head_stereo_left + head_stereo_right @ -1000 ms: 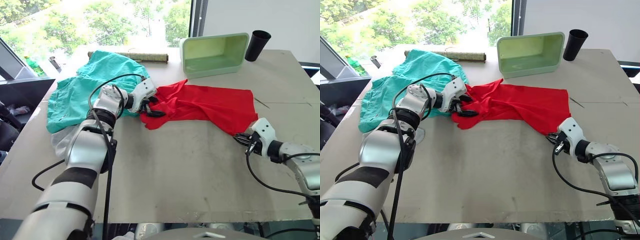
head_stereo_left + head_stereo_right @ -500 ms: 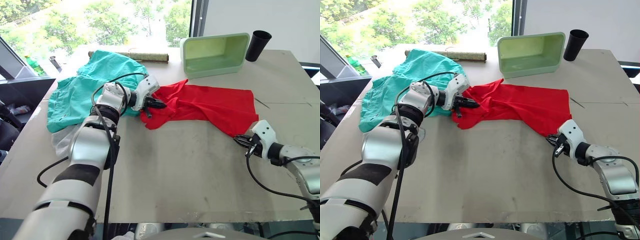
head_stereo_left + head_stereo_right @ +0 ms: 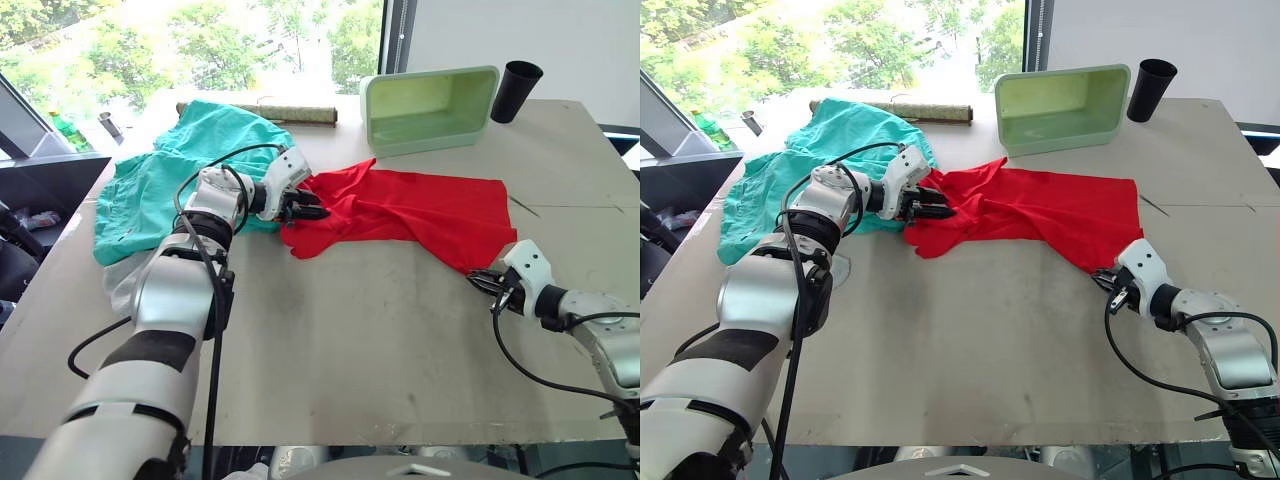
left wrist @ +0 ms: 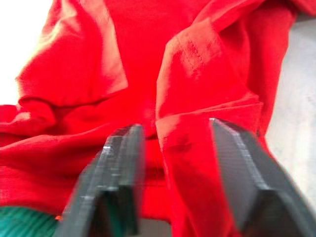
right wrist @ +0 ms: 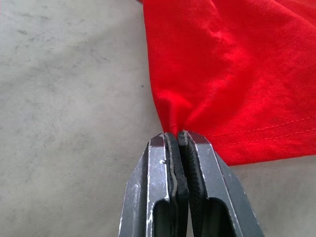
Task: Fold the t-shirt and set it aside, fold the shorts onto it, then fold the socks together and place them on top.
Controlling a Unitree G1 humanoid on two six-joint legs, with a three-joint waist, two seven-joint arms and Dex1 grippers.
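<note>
Two grippers on the t-shirt point(image 3: 420, 212): right gripper point(image 5: 177, 138) pinches its stitched hem corner tight, left gripper point(image 4: 173, 148) gapes over crumpled soft folds. Head views add the rumpled teal shorts point(image 3: 160, 180) on the table point(image 3: 350, 340).

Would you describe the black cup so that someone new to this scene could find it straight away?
Start at the table and look to its far right corner, past the red t-shirt. Beside the pale green bin lying on its side stands the black cup. It is the only dark, tapered, upright thing there.
</note>
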